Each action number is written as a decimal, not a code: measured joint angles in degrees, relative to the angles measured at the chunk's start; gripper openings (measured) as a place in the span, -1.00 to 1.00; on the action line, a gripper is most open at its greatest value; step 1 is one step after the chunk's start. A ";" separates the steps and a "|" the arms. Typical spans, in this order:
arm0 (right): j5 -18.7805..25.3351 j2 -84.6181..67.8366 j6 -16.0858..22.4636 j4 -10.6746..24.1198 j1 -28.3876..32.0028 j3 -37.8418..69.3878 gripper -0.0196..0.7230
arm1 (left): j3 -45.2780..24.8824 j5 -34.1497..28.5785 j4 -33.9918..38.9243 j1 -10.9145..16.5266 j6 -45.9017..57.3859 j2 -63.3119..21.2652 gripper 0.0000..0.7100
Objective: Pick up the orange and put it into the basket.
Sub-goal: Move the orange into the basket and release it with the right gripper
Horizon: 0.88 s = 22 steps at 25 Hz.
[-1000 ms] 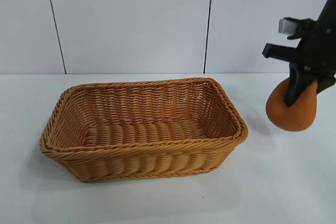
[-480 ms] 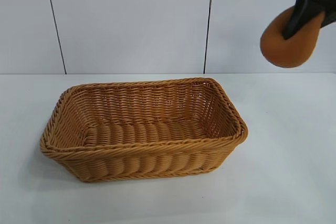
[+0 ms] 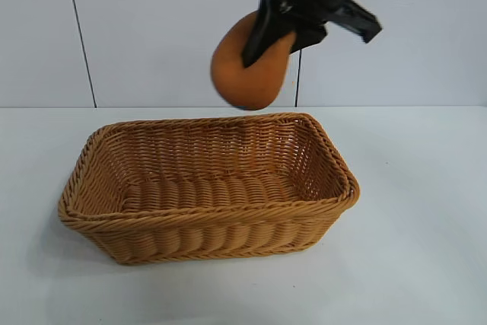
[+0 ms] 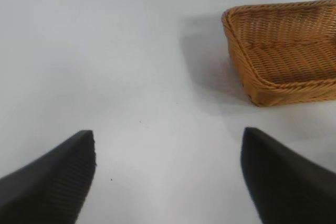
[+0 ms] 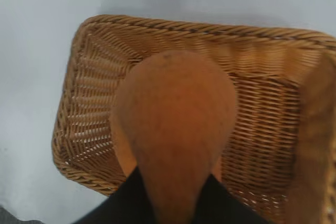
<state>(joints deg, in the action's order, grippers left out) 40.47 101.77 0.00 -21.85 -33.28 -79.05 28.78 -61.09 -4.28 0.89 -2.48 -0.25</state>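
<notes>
So the pick-up part looked done at this point. The right gripper (image 3: 262, 39) was clamped on the orange (image 3: 247, 70), fingers pinching it near the narrow knob end w/ the fat end hanging down. In the exterior view the fruit was up in the air, above the far rim of the basket (image 3: 213, 218) and clear of it, not touching anything but the gripper. The right wrist view agreed: orange (image 5: 176, 124) sat over the basket's (image 5: 262, 124) woven floor, w/ rim showing around most of it, so I'd say it was roughly over the opening, maybe a bit toward one side.

What's left, imo: lower it some and let go. The basket is way wider than the fruit so the target is forgiving, and it looked empty inside, nothing for the orange to land on. Only small worry is that a lumpy round thing dropped from that height could bounce or roll against the wall, so coming down first seems smart.

Left gripper (image 4: 168, 177) was parked off to the side above the table (image 4: 131, 66), jaws wide apart, holding nothing, basket (image 4: 283, 56) well away from it. Nothing else around, no obstacles btw the orange and the basket as far as I could see.
</notes>
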 joint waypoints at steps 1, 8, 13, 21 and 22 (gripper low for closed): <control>-1.15 1.35 0.00 -0.06 -1.07 0.00 -0.83 | 0.00 0.00 0.00 0.00 0.00 0.00 0.55; -11.35 12.96 0.43 -0.24 -3.89 0.00 -0.83 | 0.00 0.00 0.00 0.00 0.00 0.00 0.55; -11.64 17.60 0.48 -1.03 -3.89 0.22 -0.83 | 0.00 0.00 0.06 0.00 0.00 0.00 0.55; -7.04 17.52 0.54 -0.09 -3.89 -2.63 0.43 | 0.00 0.00 0.06 0.00 0.00 0.00 0.55; -5.40 17.52 0.54 0.46 -3.89 -3.83 0.54 | 0.00 0.00 0.06 0.00 0.00 0.00 0.55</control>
<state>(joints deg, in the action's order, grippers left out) 35.07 119.29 0.54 -21.39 -37.17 -82.88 28.78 -61.09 -4.23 0.89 -2.48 -0.25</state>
